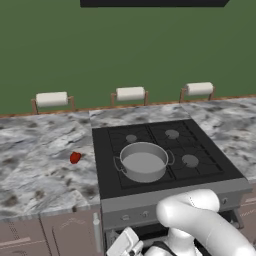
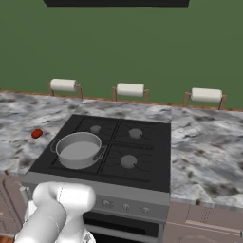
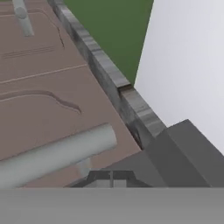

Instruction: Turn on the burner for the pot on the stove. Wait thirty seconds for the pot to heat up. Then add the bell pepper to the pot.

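Fingers (image 3: 111, 178) pressed together, pinching nothing, low at the near front of the stove (image 1: 165, 196), beside a grey bar handle (image 3: 57, 153) on brown cabinet fronts (image 3: 39, 78). Pointed along the cabinet faces rather than at any knob, as far as can be judged. Front panel knobs (image 2: 125, 207) small and grey, above the fingers and to their right, so probably a lift up and rightward toward the panel for the burner step; which knob serves the pot's burner cannot be told.

Pot (image 1: 143, 161) upright on the near left burner, handles out to left and right, pale inside, apparently holding nothing. No flame seen under it, so burner likely not yet on.

Bell pepper (image 1: 75, 158) on the marble counter (image 1: 35, 165), left of the stove, well apart from the pot and untouched. Roundish, no clear long axis.

Three paper towel rolls (image 1: 130, 93) along the far green wall.
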Motion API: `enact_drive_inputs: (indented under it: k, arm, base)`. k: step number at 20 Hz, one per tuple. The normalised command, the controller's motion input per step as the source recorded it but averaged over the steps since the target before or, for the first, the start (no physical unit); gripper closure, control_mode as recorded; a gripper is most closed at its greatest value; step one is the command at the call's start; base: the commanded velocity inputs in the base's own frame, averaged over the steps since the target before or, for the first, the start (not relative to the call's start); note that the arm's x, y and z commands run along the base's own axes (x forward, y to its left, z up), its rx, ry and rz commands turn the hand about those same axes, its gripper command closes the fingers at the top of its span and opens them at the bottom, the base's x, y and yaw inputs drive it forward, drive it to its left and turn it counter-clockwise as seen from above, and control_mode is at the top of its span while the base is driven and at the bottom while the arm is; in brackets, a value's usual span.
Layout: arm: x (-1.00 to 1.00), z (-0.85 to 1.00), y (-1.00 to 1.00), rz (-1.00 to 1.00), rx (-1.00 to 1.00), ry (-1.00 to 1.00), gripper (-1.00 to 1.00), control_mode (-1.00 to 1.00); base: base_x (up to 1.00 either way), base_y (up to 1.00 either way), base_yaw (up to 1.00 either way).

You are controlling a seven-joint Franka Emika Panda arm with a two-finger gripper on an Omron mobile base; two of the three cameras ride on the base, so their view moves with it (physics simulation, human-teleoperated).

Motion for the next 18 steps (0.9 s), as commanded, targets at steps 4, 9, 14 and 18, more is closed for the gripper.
enact_drive_inputs:
  k: [4, 9, 14, 18]
  arm:
    - [0.00, -0.14, 0.01, 0.28, -0.06, 0.08, 1.00, -1.00]
    - [-0.04, 0.24, 0.00, 0.00, 0.01, -0.01, -1.00, -1.00]
    - [-0.28, 1.00, -0.06, -0.11, 0.19, 0.00, -1.00, -1.00]
    - [-0.22, 1.00, -0.02, -0.10, 0.24, 0.00, -1.00, -1.00]
  base:
    - [0.00, 0.00, 0.00]
    - [0.00, 0.00, 0.00]
    - [0.00, 0.00, 0.00]
    - [0.00, 0.00, 0.00]
